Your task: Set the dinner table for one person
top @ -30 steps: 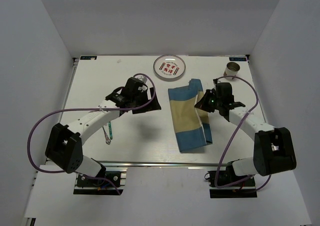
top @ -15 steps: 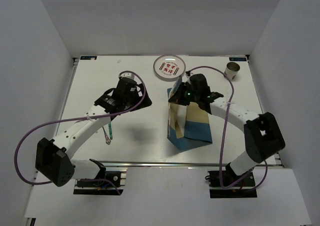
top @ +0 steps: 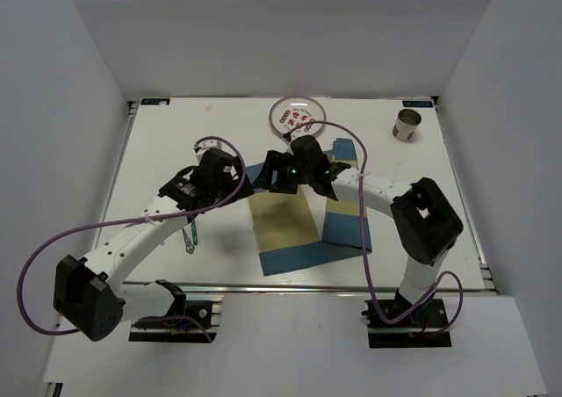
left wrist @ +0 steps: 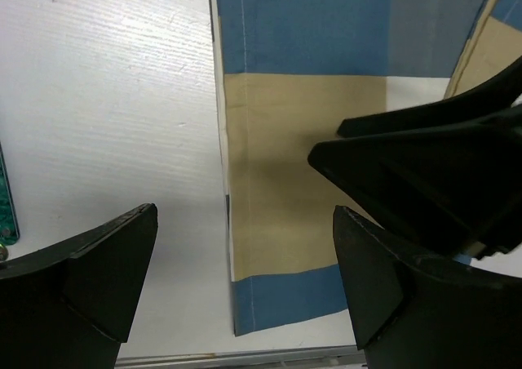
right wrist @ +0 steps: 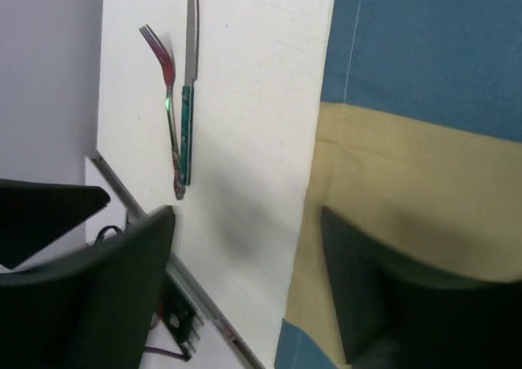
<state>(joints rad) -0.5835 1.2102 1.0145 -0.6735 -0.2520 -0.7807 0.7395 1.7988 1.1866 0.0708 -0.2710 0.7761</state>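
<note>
The dinner table [top: 176, 142] is a white top with a metal rail along its front. A blue-and-tan placemat [top: 285, 230] lies spread at front centre; its left edge [left wrist: 228, 222] rests flat on the table. My right gripper [top: 281, 173] hovers over the mat's far left part, open, with nothing between its fingers [right wrist: 247, 214]. My left gripper [top: 237, 182] is just left of it, wide open above the mat's left edge [left wrist: 245, 222]. A fork [right wrist: 167, 100] and a green-handled knife [right wrist: 189, 83] lie side by side left of the mat.
A patterned plate [top: 299, 116] sits at the back centre, just behind the right wrist. A metal cup [top: 407, 125] stands at the back right. Purple cables loop from both arms. The two grippers are close together; the right one's fingers [left wrist: 424, 165] show in the left wrist view.
My right gripper swung left across the mat with the cloth's edge, unfolding it leftwards, then opened and let the cloth drop flat. My left gripper shifted slightly left, to the mat's left edge.
</note>
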